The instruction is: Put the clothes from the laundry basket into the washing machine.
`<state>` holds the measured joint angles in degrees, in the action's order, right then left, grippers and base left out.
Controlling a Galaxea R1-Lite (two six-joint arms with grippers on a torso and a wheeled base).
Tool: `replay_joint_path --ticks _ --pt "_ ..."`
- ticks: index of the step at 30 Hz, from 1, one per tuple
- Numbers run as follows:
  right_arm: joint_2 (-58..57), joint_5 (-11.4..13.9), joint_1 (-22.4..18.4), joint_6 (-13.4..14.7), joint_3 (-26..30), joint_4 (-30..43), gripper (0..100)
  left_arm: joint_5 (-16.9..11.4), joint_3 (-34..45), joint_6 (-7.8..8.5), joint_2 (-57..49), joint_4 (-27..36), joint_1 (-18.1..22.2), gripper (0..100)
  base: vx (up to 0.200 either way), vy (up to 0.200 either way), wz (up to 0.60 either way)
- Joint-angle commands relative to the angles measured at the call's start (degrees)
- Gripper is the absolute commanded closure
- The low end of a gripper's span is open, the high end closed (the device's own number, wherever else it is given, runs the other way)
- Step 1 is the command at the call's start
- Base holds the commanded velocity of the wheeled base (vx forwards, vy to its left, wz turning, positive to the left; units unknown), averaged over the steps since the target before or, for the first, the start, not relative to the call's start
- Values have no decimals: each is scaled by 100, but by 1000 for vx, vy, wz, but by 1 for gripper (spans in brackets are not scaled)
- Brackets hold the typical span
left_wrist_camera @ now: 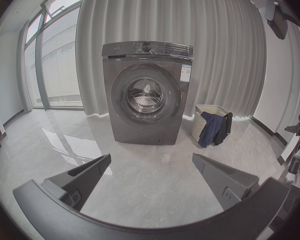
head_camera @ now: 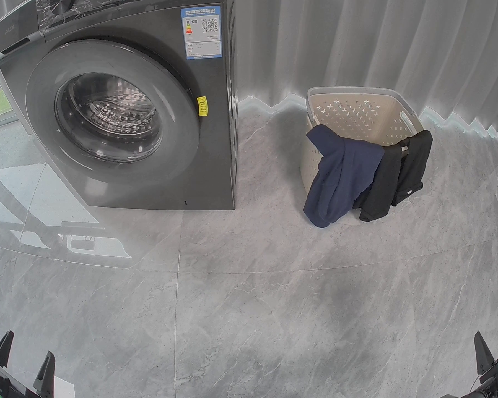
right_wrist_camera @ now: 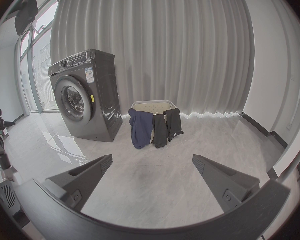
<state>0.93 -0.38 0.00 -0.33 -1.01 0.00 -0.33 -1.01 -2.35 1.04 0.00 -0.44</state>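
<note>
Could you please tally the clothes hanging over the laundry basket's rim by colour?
Navy blue garment: 1
Black garments: 2
Total: 3 pieces draped over the rim of the laundry basket

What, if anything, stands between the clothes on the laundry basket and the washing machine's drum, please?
The washing machine's door looks shut over the drum, so it blocks the way. The floor between the laundry basket, with clothes draped over its rim, and the machine looks bare.
</note>
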Motion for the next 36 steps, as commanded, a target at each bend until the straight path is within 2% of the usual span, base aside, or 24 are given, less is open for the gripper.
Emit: replay_joint_path --ticks 1,28,34,36 --pt "-66 3 0 -2 101 0 0 -2 101 -2 -95 0 0 0 0 -200 0" --pt "-66 3 0 -2 101 0 0 -2 101 -2 -86 0 0 0 0 -200 0" --pt "-66 3 0 -2 101 0 0 -2 101 -28 -95 0 0 0 0 0 0" --pt "-66 3 0 -2 101 0 0 -2 101 -20 -86 0 0 0 200 0 0"
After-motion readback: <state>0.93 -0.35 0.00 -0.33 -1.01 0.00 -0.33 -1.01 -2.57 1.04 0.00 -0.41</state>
